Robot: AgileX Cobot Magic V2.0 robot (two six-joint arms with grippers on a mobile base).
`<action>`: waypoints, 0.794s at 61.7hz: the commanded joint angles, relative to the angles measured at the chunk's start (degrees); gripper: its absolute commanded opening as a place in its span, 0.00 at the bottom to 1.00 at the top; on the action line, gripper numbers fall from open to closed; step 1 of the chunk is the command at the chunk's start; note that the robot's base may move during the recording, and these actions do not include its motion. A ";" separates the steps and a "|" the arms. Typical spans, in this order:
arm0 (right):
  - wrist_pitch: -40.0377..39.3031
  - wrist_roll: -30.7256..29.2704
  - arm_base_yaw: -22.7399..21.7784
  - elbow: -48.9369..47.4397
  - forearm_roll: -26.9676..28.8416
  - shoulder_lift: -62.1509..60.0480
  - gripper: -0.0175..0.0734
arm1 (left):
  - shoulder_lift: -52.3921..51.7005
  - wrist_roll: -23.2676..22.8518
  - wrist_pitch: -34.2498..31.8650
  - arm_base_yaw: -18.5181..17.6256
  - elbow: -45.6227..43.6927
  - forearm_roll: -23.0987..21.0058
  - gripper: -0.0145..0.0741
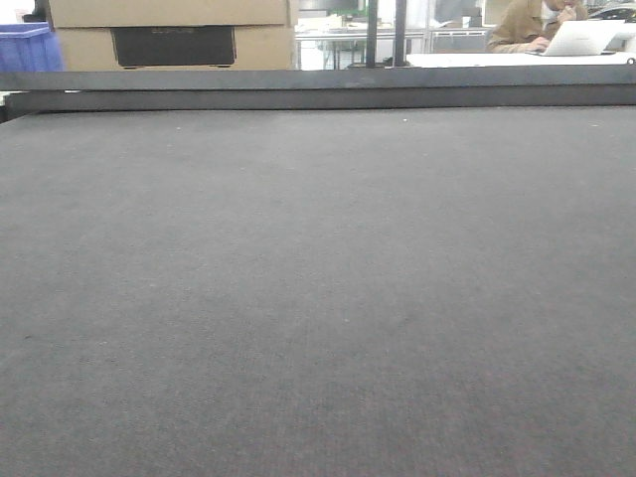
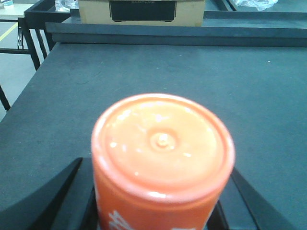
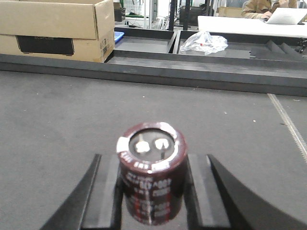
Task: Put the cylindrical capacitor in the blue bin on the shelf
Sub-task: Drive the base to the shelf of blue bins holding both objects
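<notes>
Right gripper (image 3: 153, 203) clamped on the capacitor (image 3: 152, 175), pads flat on both sides of the dark sleeve, silvery end with two terminals facing the wrist camera. Side grip probably keeps the short cylinder from rolling and leaves its far end free to drop into a bin. It sits over the grey tabletop (image 3: 57, 124); can't tell if it's lifted clear. Left gripper (image 2: 160, 213) closed around an orange can (image 2: 163, 148), likely just parked out of the way. Shelf not in view. A blue bin (image 1: 28, 48) shows past the tabletop's far left corner beside a cardboard box (image 1: 169, 35); can't say it's the target. Grasp looks done, carry still to do.
</notes>
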 commanded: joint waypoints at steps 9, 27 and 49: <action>-1.85 -0.34 -0.01 -0.17 -0.45 -0.34 0.02 | -0.30 -0.24 -0.75 -0.27 0.14 0.19 0.04; -1.85 -0.34 -0.01 -0.17 -0.45 -0.34 0.02 | -0.30 -0.24 -0.75 -0.27 0.14 0.19 0.04; -1.85 -0.34 -0.01 -0.17 -0.45 -0.34 0.02 | -0.30 -0.24 -0.85 -0.27 0.14 0.19 0.04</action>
